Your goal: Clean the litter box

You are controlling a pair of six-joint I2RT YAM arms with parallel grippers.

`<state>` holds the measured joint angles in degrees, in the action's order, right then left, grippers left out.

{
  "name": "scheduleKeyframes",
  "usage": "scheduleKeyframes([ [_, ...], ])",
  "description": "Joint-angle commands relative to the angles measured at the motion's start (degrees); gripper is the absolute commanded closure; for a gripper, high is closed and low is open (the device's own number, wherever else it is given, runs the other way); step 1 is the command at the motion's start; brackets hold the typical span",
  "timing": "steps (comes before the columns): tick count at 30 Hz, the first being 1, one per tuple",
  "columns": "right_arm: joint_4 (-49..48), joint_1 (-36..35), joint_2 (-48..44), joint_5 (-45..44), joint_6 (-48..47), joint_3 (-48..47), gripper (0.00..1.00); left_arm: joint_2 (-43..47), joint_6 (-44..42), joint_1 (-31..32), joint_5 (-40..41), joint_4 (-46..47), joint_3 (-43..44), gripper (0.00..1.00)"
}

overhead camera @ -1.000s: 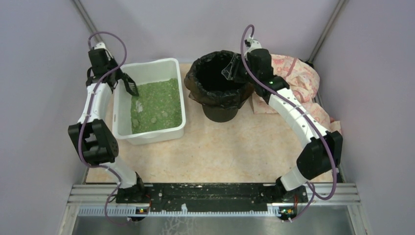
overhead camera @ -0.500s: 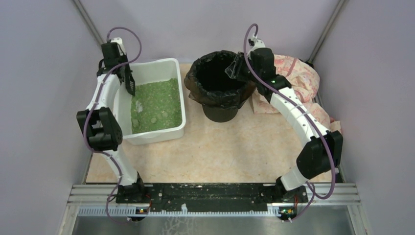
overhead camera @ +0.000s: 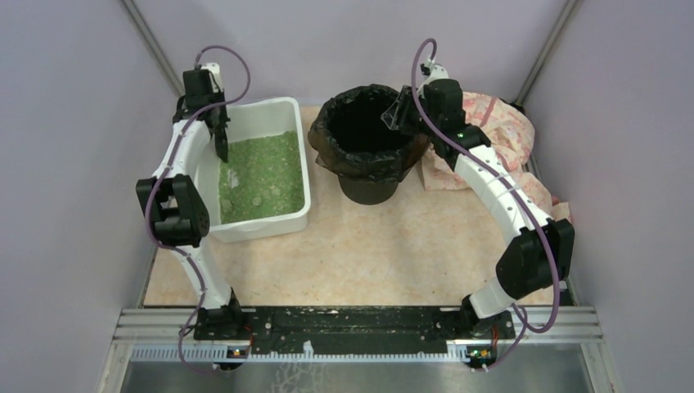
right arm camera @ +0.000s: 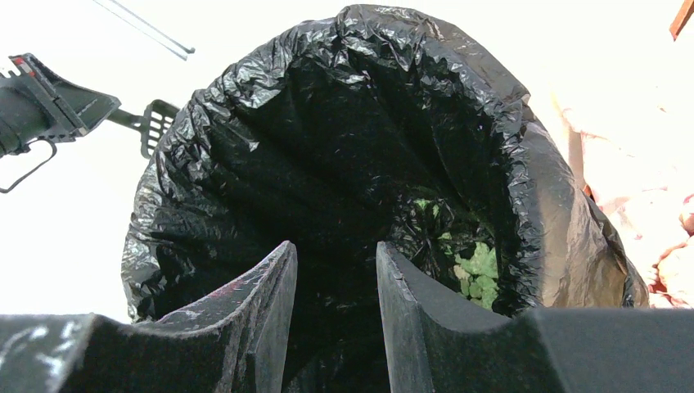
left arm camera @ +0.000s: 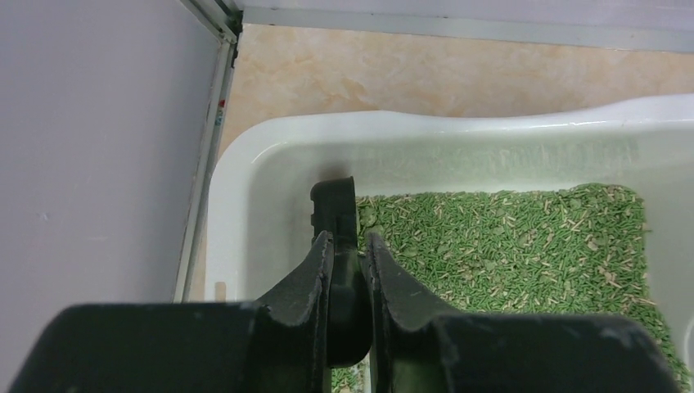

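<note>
My left gripper (left arm camera: 348, 243) clamps the scoop (left arm camera: 334, 201) over the litter box (overhead camera: 263, 223). Clumps (overhead camera: 258, 198) remain there, some litter sits in the bin (right arm camera: 245, 123), and my right gripper (right arm camera: 335, 250) is half-spread.

The left gripper (overhead camera: 218, 124) holds a black scoop (overhead camera: 222, 147) over the far left corner of the white litter box (overhead camera: 254, 228) and its green litter (overhead camera: 266, 176). The right gripper (overhead camera: 401, 115) hangs at the black-bagged bin (overhead camera: 327, 154), beside a patterned cloth (overhead camera: 503, 123).
</note>
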<state>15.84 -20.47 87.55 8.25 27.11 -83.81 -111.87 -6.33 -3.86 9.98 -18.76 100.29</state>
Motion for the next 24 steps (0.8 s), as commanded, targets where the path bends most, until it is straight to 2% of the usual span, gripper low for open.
scheduleKeyframes([
  [1,-2.46,0.39,-0.25,-0.01,-0.13,-2.90,0.58,-2.69,5.15,-1.28,-10.36,-1.46,2.87,1.00],
  [9,-3.00,0.43,-0.75,0.23,0.39,-1.90,0.58,-5.37,9.82,-3.09,-19.47,-5.21,6.66,1.00],
  [24,-3.41,0.43,-2.59,-0.08,0.87,0.60,0.58,-5.28,14.24,-5.02,-27.17,-5.61,4.16,1.00],
])
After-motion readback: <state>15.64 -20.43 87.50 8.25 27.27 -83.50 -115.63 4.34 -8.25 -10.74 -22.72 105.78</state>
